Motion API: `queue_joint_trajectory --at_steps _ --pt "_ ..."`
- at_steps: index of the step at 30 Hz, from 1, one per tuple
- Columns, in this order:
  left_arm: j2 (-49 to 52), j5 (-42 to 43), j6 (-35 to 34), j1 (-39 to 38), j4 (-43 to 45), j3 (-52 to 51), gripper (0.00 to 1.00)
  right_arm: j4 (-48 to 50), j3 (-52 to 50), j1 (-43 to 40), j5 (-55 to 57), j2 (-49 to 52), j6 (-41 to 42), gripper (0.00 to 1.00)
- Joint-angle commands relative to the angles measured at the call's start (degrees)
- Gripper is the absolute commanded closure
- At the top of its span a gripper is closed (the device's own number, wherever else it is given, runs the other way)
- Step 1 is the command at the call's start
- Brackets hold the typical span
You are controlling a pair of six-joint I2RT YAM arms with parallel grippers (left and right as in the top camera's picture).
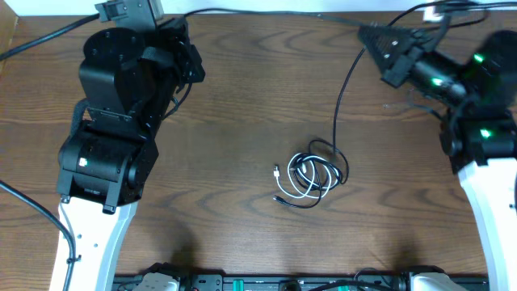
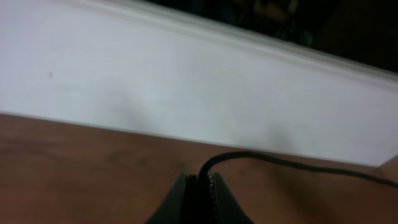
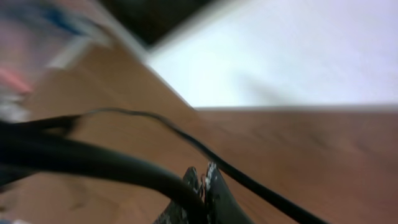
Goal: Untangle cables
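A small tangle of cables [image 1: 312,176] lies on the brown table right of centre, with a white cable [image 1: 300,182] looped among thin black ones. One black cable [image 1: 339,97] rises from the tangle to my right gripper [image 1: 366,34] at the back right. In the right wrist view the jaws [image 3: 202,175] are shut, and a thin black cable [image 3: 186,138] crosses the tips. My left gripper [image 1: 167,16] is at the back left edge. Its jaws [image 2: 199,182] are shut on a black cable [image 2: 261,157] that leads off to the right.
A white wall [image 2: 186,74] rises just behind the table's back edge. A black wire [image 1: 275,12] runs along that edge between the arms. A thick black wire [image 3: 81,158] crosses the right wrist view. Electronics [image 1: 275,283] line the front edge.
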Motion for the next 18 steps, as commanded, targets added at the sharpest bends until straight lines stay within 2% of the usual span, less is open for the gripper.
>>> queue_joint_trajectory --at_steps 1,18 --pt "1.2 -1.0 1.2 0.2 -2.4 0.4 0.93 -5.6 0.1 0.7 10.6 4.0 -11.1 0.99" --pt "18.8 1.3 2.2 0.8 -12.3 0.4 0.93 -2.9 0.1 8.1 20.6 21.7 -13.0 0.99"
